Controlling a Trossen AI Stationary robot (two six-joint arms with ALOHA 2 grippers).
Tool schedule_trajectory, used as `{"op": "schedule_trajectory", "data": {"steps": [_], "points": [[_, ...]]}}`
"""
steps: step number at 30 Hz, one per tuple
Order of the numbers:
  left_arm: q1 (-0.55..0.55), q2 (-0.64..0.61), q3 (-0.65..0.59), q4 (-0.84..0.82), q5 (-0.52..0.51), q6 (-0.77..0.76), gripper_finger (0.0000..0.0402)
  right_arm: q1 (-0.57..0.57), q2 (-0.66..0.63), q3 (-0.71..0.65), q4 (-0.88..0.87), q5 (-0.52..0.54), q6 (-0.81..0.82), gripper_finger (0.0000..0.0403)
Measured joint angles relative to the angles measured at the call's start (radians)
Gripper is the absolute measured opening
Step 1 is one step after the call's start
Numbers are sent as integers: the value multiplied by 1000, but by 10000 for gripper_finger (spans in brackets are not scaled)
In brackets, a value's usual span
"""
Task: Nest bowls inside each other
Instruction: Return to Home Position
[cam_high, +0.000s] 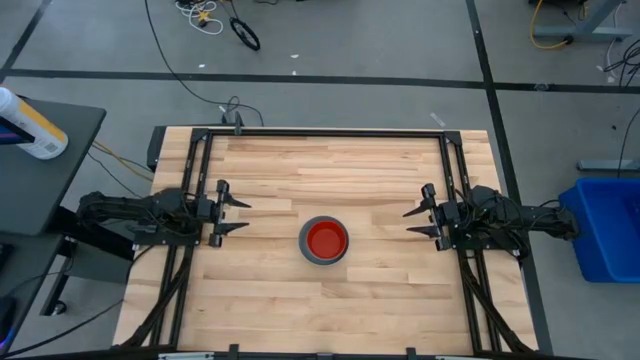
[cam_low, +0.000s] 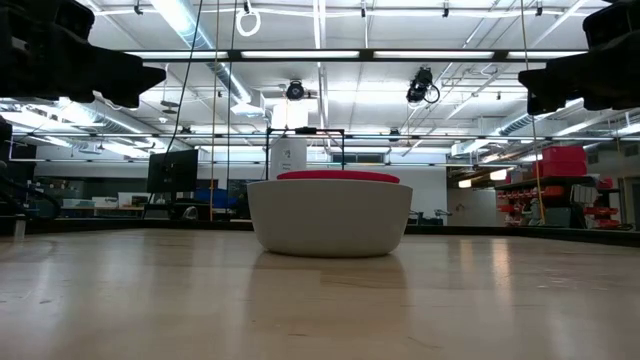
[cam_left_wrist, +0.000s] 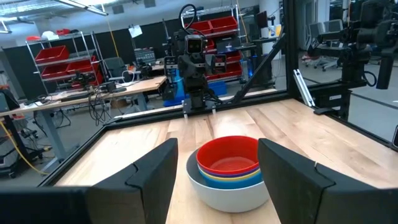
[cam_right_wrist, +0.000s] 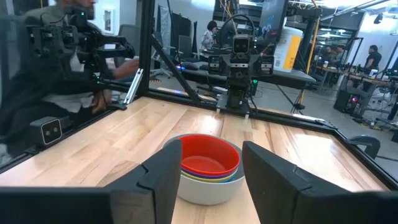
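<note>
One stack of bowls (cam_left_wrist: 230, 177) on one bench (cam_high: 330, 165). Four can be counted in it: one red bowl (cam_left_wrist: 227, 155), one dark blue bowl (cam_left_wrist: 233, 178), one yellow bowl (cam_left_wrist: 239, 185), one grey bowl (cam_left_wrist: 230, 200); a fifth cannot be told. Two pincers — the left pincer (cam_high: 246, 215), the right pincer (cam_high: 407, 222). One blue bin (cam_high: 605, 225).

The bowls (cam_high: 325, 241) sit nested one inside another, as one pile near the middle of the table (cam_high: 330, 160). The left gripper (cam_high: 238, 215) hangs over the left side of the table and the right gripper (cam_high: 412, 222) over the right side. Both point inward at the bowls, which lie between them, well apart from each.
</note>
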Motion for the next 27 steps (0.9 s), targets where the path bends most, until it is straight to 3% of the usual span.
{"op": "schedule_trajectory", "data": {"steps": [27], "points": [[0,0,0,0,0,0,228,0,0,0,0,0,0,133]]}}
